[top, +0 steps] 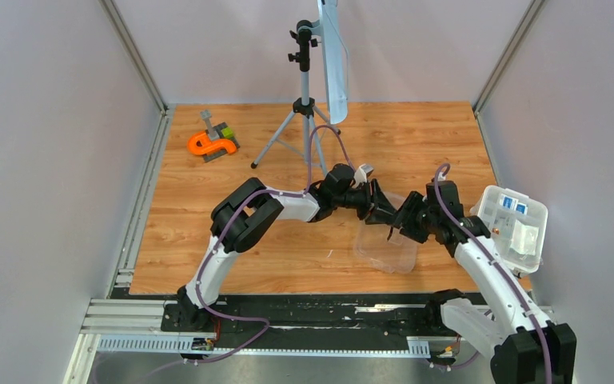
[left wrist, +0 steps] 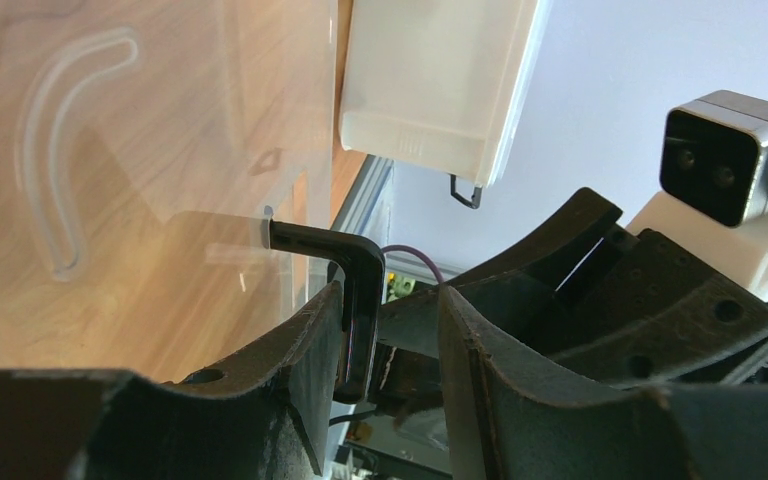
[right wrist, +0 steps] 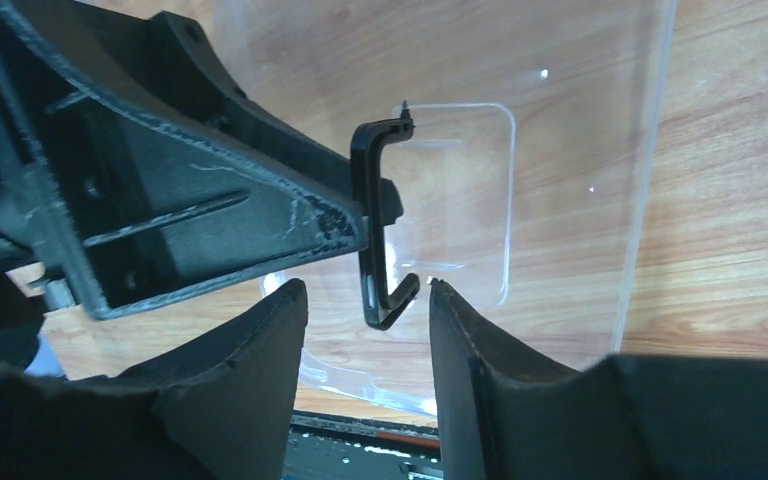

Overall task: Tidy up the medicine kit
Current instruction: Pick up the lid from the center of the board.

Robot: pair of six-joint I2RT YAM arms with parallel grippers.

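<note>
At four o'clock, left gripper [left wrist: 390, 300] and right gripper [right wrist: 365, 290] both straddle the clear lid [top: 384, 252]'s black handle [right wrist: 364, 200]; clamped or loose, I cannot tell.

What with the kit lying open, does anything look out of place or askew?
The clear lid is off the white tub, out on the table with its black handle between the left arm's jaws. The tub sits at the table's right edge, packets exposed.
</note>
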